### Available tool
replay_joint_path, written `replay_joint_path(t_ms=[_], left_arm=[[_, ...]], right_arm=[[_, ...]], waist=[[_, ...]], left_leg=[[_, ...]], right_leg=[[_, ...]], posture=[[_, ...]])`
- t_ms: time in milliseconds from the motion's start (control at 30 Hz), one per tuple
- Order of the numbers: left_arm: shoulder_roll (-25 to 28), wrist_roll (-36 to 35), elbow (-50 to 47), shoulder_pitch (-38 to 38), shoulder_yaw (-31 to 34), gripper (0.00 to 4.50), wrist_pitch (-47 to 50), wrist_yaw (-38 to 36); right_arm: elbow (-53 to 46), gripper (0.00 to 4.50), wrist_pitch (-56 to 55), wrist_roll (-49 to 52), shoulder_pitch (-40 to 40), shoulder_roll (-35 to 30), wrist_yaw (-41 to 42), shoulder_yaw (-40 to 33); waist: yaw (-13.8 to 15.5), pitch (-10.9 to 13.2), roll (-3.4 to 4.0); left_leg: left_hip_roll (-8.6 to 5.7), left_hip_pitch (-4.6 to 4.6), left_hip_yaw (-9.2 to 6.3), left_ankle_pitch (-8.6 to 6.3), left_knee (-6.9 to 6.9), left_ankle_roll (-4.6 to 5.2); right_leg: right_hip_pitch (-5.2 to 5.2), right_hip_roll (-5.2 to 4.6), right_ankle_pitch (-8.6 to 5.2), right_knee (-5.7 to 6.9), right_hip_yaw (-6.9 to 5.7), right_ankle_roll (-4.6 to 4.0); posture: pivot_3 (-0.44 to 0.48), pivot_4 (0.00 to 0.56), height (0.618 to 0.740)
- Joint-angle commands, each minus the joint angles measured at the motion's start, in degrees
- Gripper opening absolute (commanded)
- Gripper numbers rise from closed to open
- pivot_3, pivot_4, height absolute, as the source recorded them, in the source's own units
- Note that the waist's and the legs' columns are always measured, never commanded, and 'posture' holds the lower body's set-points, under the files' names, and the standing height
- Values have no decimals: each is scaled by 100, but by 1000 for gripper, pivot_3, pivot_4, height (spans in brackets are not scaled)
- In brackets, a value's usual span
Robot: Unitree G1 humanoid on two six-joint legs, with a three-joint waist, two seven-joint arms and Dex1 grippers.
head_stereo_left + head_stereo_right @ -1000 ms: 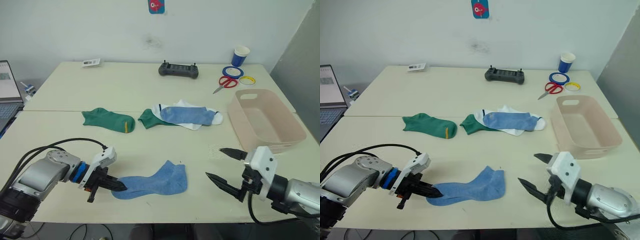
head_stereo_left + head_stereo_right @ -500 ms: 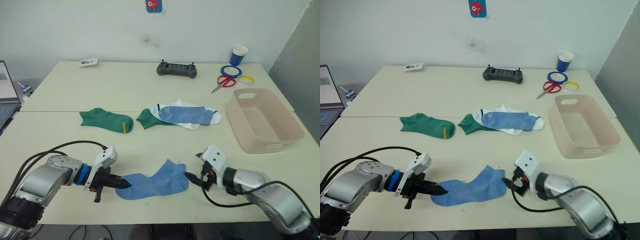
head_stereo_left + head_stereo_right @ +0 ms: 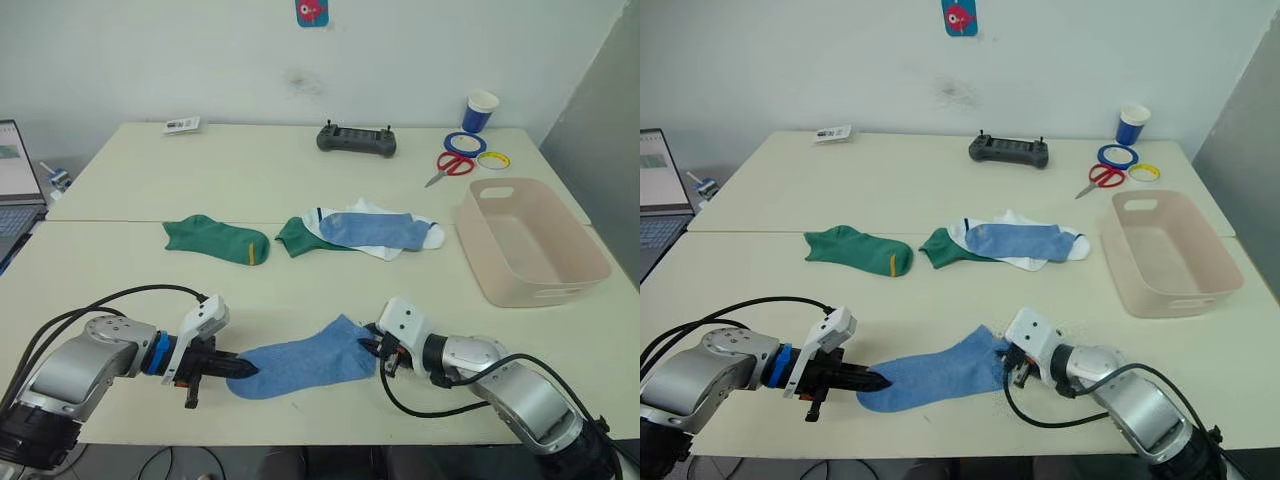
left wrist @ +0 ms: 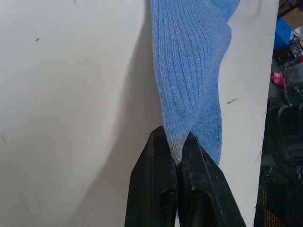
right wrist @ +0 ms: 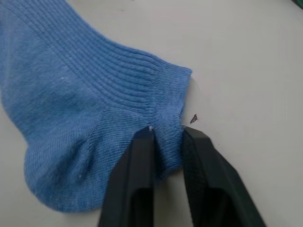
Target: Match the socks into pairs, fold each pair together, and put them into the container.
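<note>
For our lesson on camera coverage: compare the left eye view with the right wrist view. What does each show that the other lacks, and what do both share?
Left eye view alone: the pale pink rectangular plastic tub, the dark green ankle sock, the red-handled scissors and the left claw pinching the sock's toe.

Right wrist view alone: the ribbed knit of the cuff, bunched between the black fingers.

Both: the light blue ankle sock on the cream table, with the right claw at its cuff.

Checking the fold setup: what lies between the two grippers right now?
One light blue sock, flat on the table, spans from the left gripper to the right gripper, as the left eye view shows.
</note>
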Motion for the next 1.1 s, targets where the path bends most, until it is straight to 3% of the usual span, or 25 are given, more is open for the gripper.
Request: replay_joint_path(t_ms=[33,233,400,567,800,1100], left_arm=[[-42,9,-20,-126,142,0,-74,25],[-330,44,-2,-624,-44,0,-110,32],[-816,569,709,-1405,-731,0,-461,-191],[-1184,1046,1531,-2067,-1327,0,-764,-616],[-458,964,1104,-1965,-1329,0,-713,-1655],[-588,1343,1367,-1839,-1468,0,-850,-1478]], right_arm=[[-283,33,-31,-47,37,7,-10,-254],[-1310,33,428,371,785,-197,-24,-1348],[-2059,33,804,572,1741,-416,-85,-2034],[-2380,33,1072,495,2164,-271,-421,-2020],[-3100,33,1557,1407,2382,156,-608,-2468],[-2800,33,1801,1075,2345,-72,-1098,-1816]], waist=[[-1,0,0],[32,0,-1],[19,-1,1],[-39,-2,0],[-53,-2,1],[-10,-2,1]], left_leg=[[-1,0,1,0,1,0],[-2,-6,-7,0,3,0],[-8,-5,-7,0,3,0],[-2,7,9,1,6,1],[19,10,-3,1,2,2],[16,9,3,1,4,2]], right_leg=[[0,0,0,1,0,0],[1,-1,2,1,-3,-2],[3,1,2,1,-10,-2],[3,17,4,10,-1,-2],[3,38,2,9,0,-4],[4,37,2,9,0,-6]], posture=[[0,150,740],[0,150,740],[0,150,740],[0,150,740],[0,150,740],[0,150,740]])
